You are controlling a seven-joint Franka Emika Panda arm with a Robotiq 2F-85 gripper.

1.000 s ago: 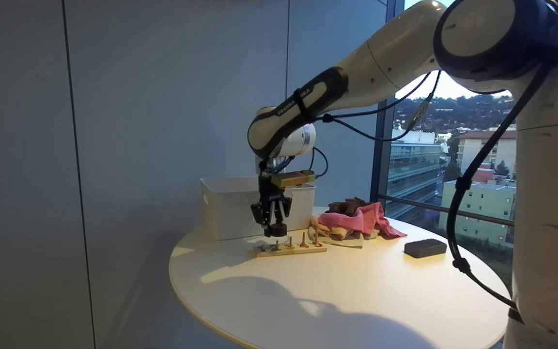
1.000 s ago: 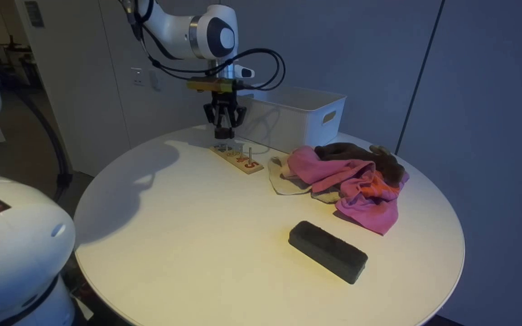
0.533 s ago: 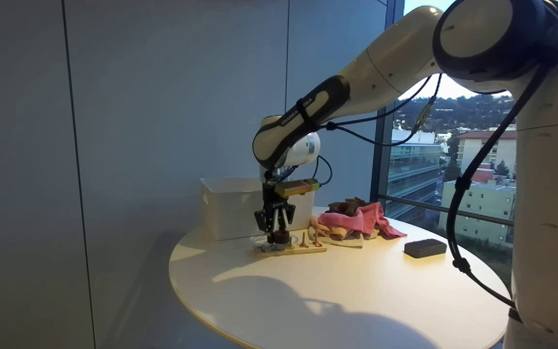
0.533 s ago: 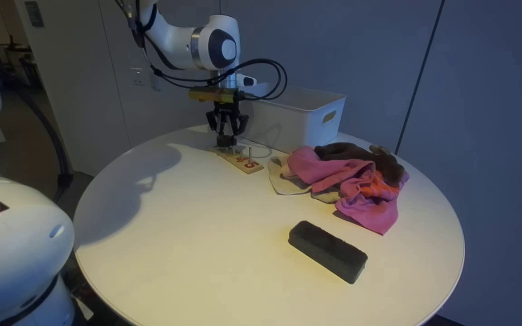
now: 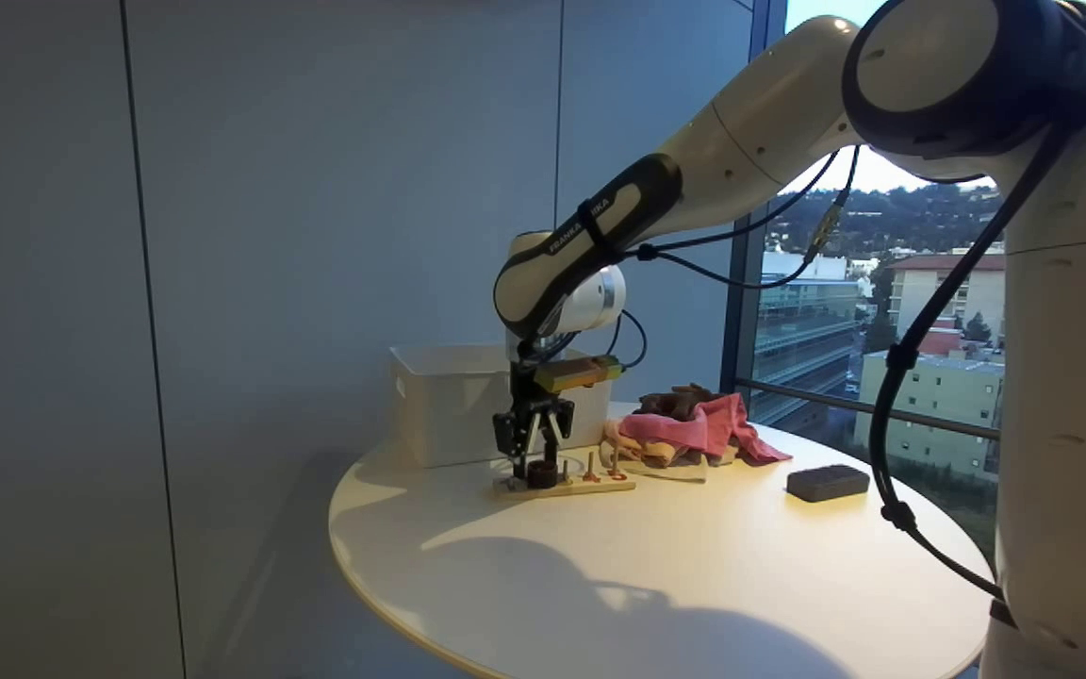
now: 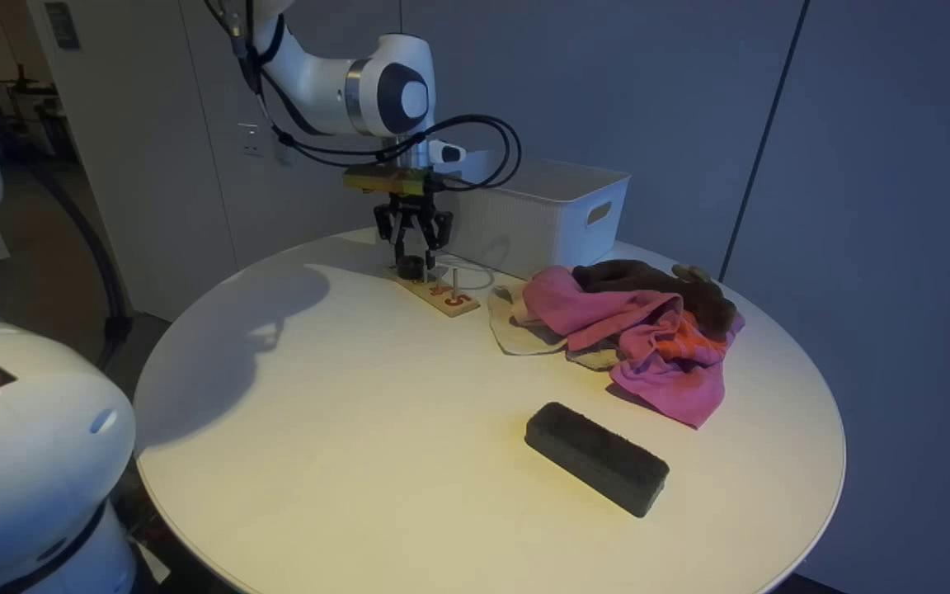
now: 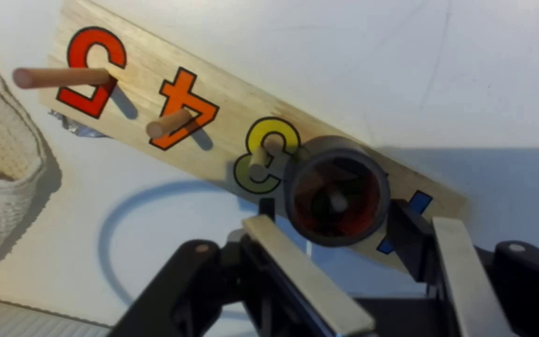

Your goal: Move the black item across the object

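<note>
The black item is a short dark ring [image 7: 360, 210] with a reddish inside. It sits on the tan strip [image 7: 229, 124], around a peg whose tip shows inside it. In both exterior views the ring [image 5: 541, 475] [image 6: 411, 267] rests low on the strip [image 5: 601, 488] [image 6: 452, 308]. My gripper [image 7: 334, 217] is open around the ring. A gap parts the left finger from it in the wrist view, while the right fingertip lies close against its edge; whether they touch I cannot tell. The jaws point down just above the strip in an exterior view [image 6: 415, 257].
Bare pegs stand at the red 5 [image 7: 68, 77], orange 4 [image 7: 169, 122] and yellow 3 [image 7: 258, 166]. Behind the strip is a white box [image 6: 516, 223]. A pink and brown cloth heap [image 6: 632, 322] lies near its end. A flat black block [image 6: 597, 458] lies farther off.
My gripper came down with the ring onto the strip, then its jaws spread apart. The ring now sits lower, around a peg, and the fingers no longer clamp it.
</note>
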